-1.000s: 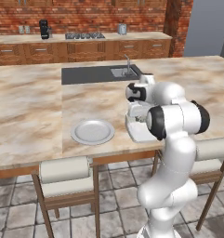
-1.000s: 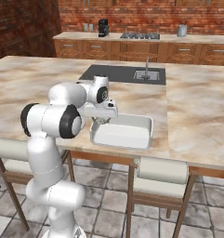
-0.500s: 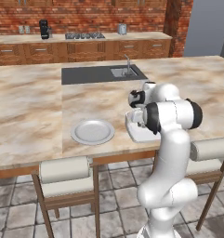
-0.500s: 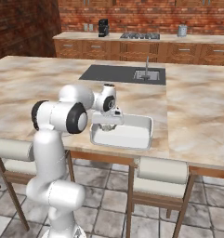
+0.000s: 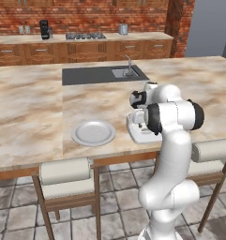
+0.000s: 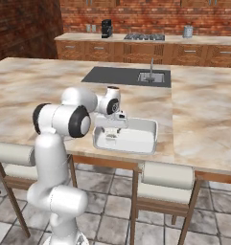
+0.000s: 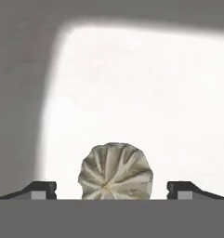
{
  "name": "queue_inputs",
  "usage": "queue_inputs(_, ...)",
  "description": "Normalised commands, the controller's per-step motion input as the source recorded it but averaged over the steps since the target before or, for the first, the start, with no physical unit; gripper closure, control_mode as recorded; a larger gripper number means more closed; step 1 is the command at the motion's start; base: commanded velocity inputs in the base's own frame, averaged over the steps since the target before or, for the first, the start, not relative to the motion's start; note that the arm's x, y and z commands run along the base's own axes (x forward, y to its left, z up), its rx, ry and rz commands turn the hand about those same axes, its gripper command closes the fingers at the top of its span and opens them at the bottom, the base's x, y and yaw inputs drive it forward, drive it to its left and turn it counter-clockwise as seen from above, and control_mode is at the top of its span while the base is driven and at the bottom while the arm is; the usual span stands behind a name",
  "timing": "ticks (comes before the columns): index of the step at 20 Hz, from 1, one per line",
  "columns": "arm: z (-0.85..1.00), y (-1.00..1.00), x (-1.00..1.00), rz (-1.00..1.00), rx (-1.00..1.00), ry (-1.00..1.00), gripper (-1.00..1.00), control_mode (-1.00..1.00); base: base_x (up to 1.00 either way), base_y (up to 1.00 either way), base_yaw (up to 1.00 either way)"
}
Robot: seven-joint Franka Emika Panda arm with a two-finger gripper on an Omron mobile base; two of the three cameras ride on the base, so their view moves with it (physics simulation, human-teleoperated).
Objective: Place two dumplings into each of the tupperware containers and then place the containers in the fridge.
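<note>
One white tupperware container (image 6: 141,141) sits near the island counter's front edge. My gripper (image 6: 111,138) reaches down into its left end. In the hand view a pleated beige dumpling (image 7: 115,172) lies on the container's white floor (image 7: 146,88), between my two fingertips (image 7: 42,188). A gap shows on each side of it, so the gripper (image 7: 113,189) is open and holds nothing. From the left base camera my arm covers most of the container (image 5: 139,136). The grey fridge (image 5: 210,28) stands at the far right.
A round grey-white plate (image 5: 93,132) lies on the counter left of the container. The dark sink (image 6: 129,75) with its tap is set in the counter behind. Padded stools (image 5: 65,171) (image 6: 165,174) stand along the counter's front edge.
The arm has swung further over the white container, and the hand has come down a little into its left end.
</note>
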Motion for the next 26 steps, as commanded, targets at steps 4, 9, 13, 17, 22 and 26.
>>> queue_inputs(4, 0.62, 0.0, -0.05, 0.0, 0.0, 0.04, -1.0, -1.0, 0.0, 0.0, 0.0)
queue_inputs(9, 0.92, 0.23, -0.61, 0.0, 0.0, 0.09, -1.0, -1.0, 0.0, 0.0, 0.0)
queue_inputs(13, 0.64, 0.18, -1.0, -0.01, 0.01, 0.04, -1.0, -1.0, 0.0, 0.0, 0.0)
queue_inputs(17, 0.55, 0.54, -1.0, -0.09, 0.0, -0.03, -1.0, -1.0, 0.0, 0.0, 0.0)
queue_inputs(22, 0.16, 0.14, -1.0, -0.21, -0.02, -0.28, -1.0, -1.0, 0.0, 0.0, 0.0)
queue_inputs(26, -0.01, 0.36, -0.79, -0.19, -0.12, -0.43, -1.0, -1.0, 0.0, 0.0, 0.0)
